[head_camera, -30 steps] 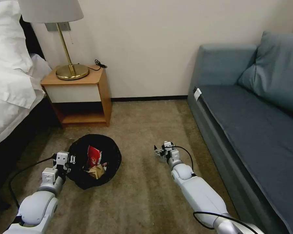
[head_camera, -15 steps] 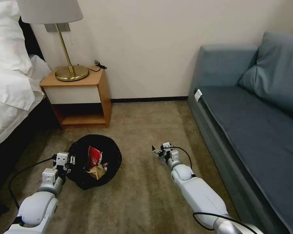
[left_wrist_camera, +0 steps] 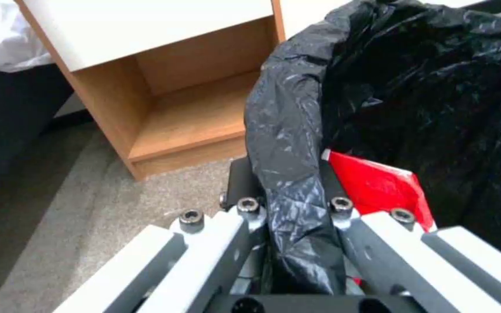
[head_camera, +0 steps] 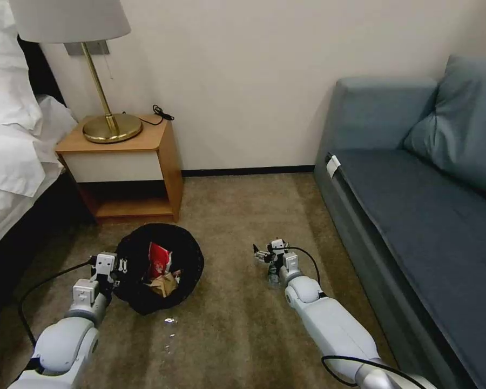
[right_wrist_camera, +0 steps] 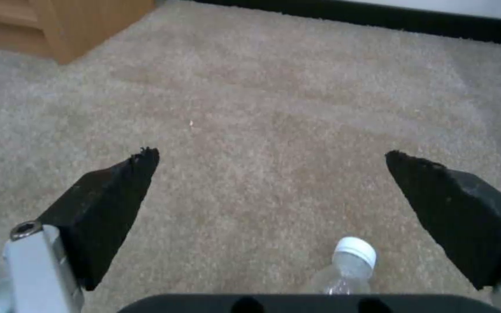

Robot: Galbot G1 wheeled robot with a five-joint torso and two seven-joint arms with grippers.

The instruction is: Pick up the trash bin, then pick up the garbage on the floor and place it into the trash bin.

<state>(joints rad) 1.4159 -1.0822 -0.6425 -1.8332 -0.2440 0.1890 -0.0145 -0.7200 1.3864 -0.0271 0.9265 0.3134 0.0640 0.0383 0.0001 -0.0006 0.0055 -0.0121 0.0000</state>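
Observation:
The trash bin, lined with a crinkly black bag, is held up over the carpet in front of the nightstand. My left gripper is shut on its near-left rim, and the left wrist view shows the fingers pinching the bag's edge. Inside the bin lie a red-and-white packet and crumpled brown paper. My right gripper hangs open, low over the carpet to the bin's right. A small clear bottle with a white cap lies on the carpet just under it, between the two fingers and back towards the wrist.
A wooden nightstand with a brass lamp stands behind the bin, with the bed to its left. A blue-grey sofa lines the right side. A small shiny scrap lies on the carpet before the bin.
The whole picture has shifted, so the camera moved. The right gripper has turned a little and kept low over the carpet. The left gripper's hold on the bin rim is unchanged.

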